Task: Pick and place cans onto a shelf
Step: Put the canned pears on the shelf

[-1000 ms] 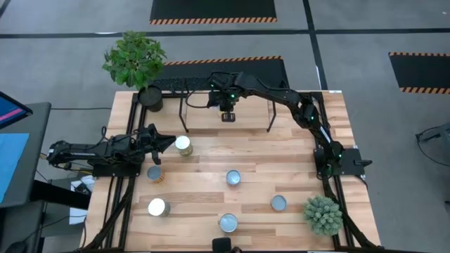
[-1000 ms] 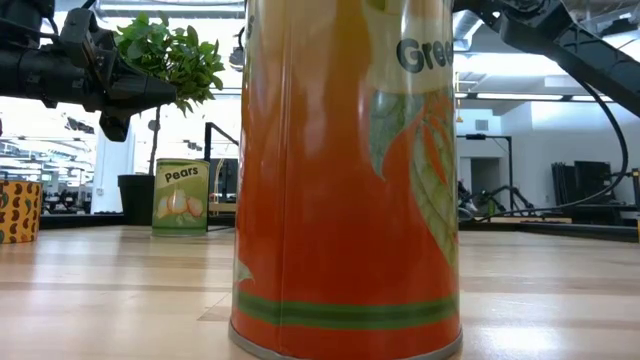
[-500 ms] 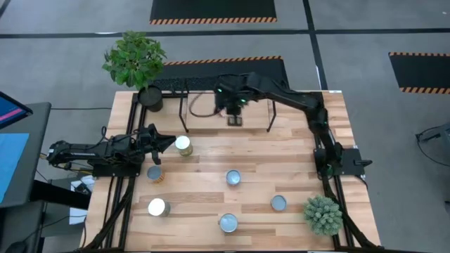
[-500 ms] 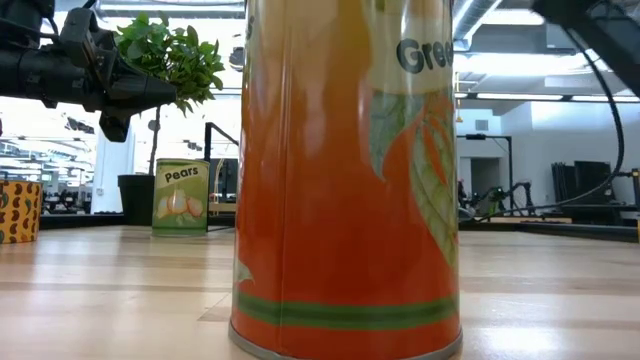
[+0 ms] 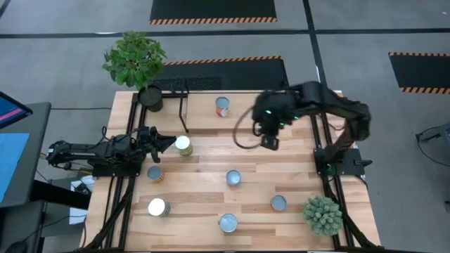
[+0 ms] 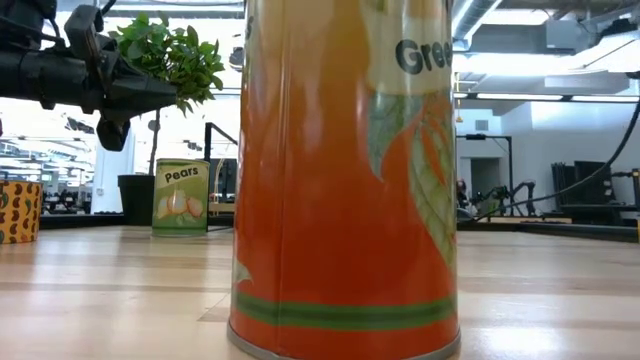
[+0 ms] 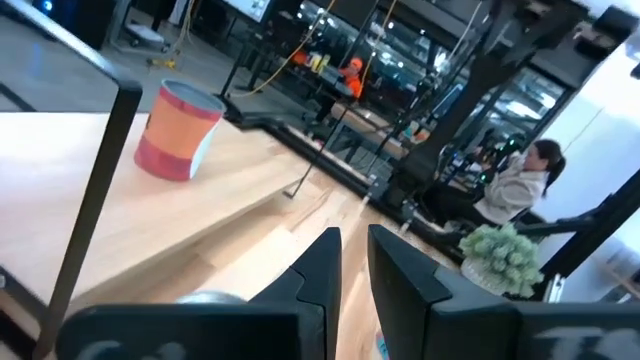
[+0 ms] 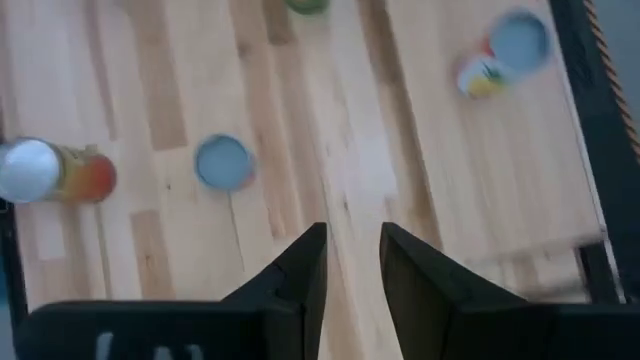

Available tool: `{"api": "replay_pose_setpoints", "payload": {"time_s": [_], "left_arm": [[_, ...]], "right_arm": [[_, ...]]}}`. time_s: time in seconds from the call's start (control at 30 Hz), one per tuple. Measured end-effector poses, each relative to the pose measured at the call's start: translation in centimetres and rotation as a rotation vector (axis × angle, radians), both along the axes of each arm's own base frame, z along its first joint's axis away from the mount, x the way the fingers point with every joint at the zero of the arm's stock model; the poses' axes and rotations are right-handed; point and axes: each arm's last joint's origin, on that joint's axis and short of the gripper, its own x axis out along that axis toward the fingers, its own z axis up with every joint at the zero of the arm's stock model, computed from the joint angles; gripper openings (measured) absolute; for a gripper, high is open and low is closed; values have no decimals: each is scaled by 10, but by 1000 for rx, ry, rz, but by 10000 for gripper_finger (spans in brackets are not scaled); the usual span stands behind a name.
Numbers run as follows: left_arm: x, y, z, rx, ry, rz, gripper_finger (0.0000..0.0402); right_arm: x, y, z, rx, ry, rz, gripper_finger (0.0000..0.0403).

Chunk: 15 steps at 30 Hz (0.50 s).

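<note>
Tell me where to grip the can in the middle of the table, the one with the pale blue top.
Take the middle can by its round side wall, with the right hand coming straight down from above, fingers either side of the lid. It stands upright with bare board all round, so any approach angle looks free; the nearest other can stands well apart.

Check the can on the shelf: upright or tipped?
Upright: the can shows its round top on the shelf; the left wrist view shows it standing.
</note>
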Motion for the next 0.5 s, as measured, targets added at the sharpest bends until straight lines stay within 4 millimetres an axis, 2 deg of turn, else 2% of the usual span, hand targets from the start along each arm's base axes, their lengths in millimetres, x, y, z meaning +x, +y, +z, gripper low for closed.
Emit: {"api": "replay_pose_setpoints", "payload": {"time_s": [0.1,0.23,0.33,0.5], "left_arm": [[0,0,0,-1,0,0,43],[0,0,0,3,1,0,43],[0,0,0,3,1,1,43],[0,0,0,3,1,0,43]], "right_arm": [[-21,11,-10,-45,29,-76,118],[-47,19,-35,-96,75,-192,118],[-62,23,-56,-86,52,-260,118],[-78,28,-93,-32,-62,-292,118]]}}
